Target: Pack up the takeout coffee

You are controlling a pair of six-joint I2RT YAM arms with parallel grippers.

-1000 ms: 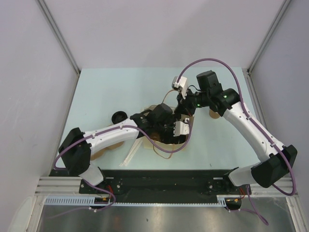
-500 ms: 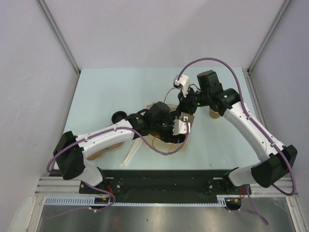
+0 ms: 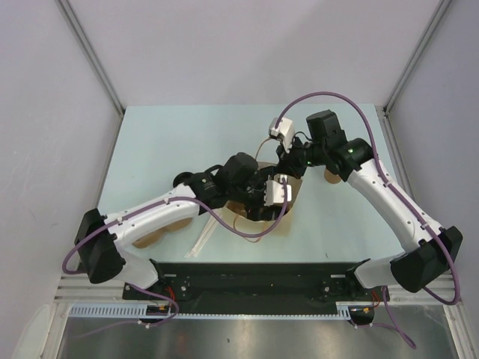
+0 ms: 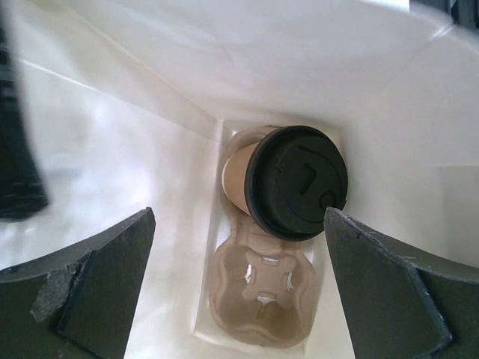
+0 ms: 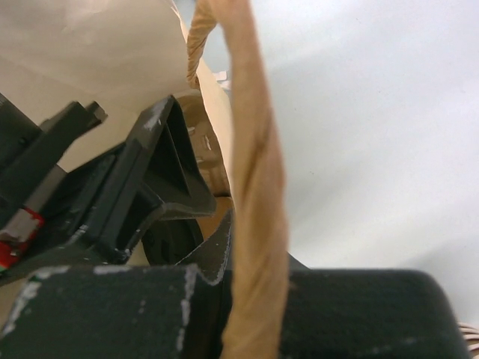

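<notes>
Since second ago, my left arm rose straight up. My left claw [image 4: 238, 217] wide open above takeout coffee [image 4: 298, 183]. Coffee deep in bag [image 4: 150, 112], on cup tray [image 4: 258, 299], frame centre, standing on end, lid up, leaning right. My right claw [image 5: 217, 239] pinches bag handle [image 5: 254, 187].

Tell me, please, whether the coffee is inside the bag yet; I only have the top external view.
Observer: Yes; the takeout coffee sits in a pulp cup carrier at the bottom of the paper bag.
Operator: Is the left gripper gripping it?
Observer: No; the left gripper is open above it, fingers clear.
Operator: And the right gripper?
Observer: The right gripper is shut on the bag's twisted paper handle.
</notes>
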